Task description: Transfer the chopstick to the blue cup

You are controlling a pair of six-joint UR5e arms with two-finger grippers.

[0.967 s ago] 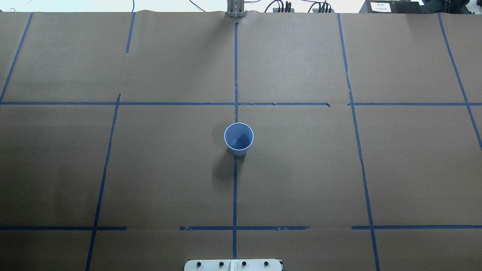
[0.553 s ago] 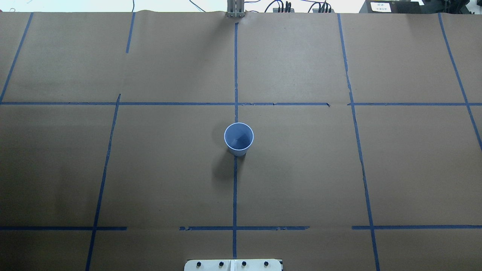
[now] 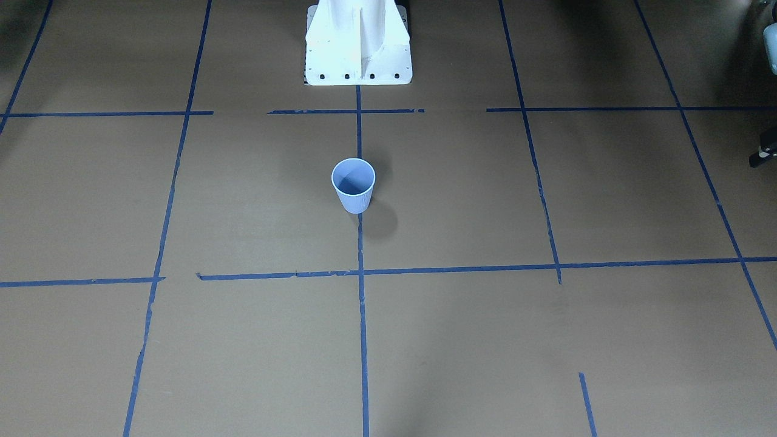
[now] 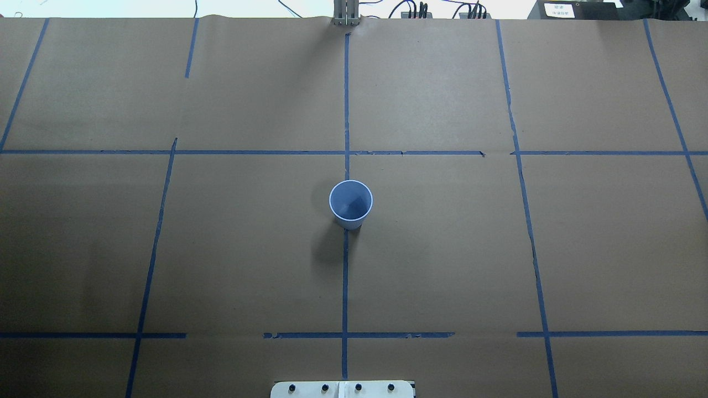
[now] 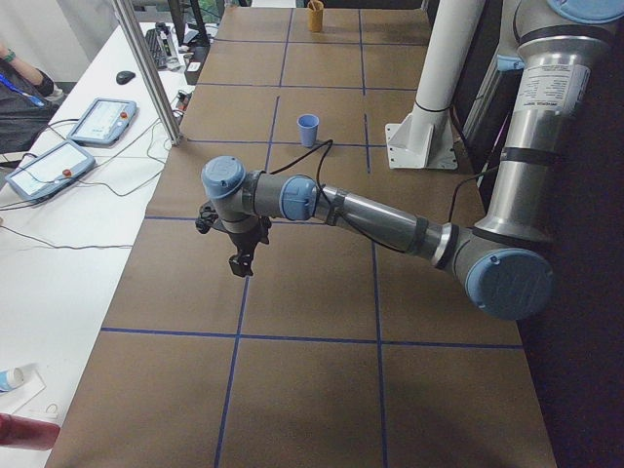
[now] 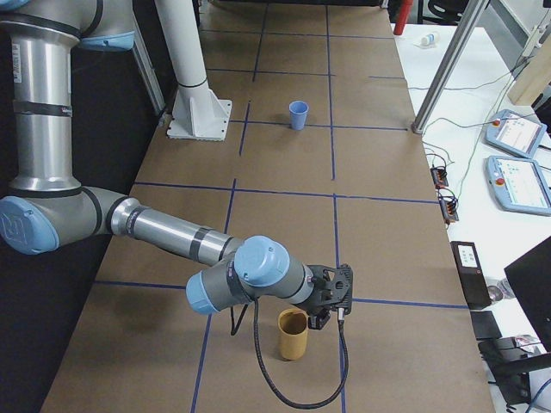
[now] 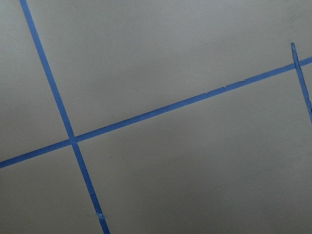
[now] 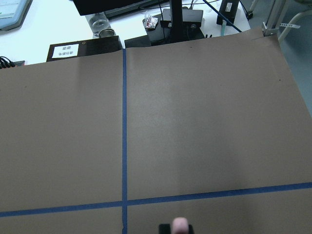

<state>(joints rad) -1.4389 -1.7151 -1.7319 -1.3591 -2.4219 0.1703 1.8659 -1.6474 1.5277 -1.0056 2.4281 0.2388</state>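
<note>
The blue cup (image 4: pixel 350 203) stands upright at the table's middle, on the centre tape line; it also shows in the front view (image 3: pixel 353 184) and both side views (image 5: pixel 308 129) (image 6: pixel 298 114). It looks empty. A pale pink chopstick tip (image 8: pixel 180 224) shows at the bottom edge of the right wrist view, between dark finger parts. My right gripper (image 6: pixel 332 292) hovers by the rim of a yellow cup (image 6: pixel 292 334) at the table's right end. My left gripper (image 5: pixel 239 255) hangs over bare paper at the left end, far from the blue cup; I cannot tell whether it is open.
Brown paper with blue tape lines (image 4: pixel 345 276) covers the table. The white robot base (image 3: pixel 358 42) stands at the near table edge. Tablets (image 6: pixel 516 159), cables and a metal post (image 5: pixel 146 68) lie beyond the far table edge. A dark edge of the left arm (image 3: pixel 763 155) shows in the front view.
</note>
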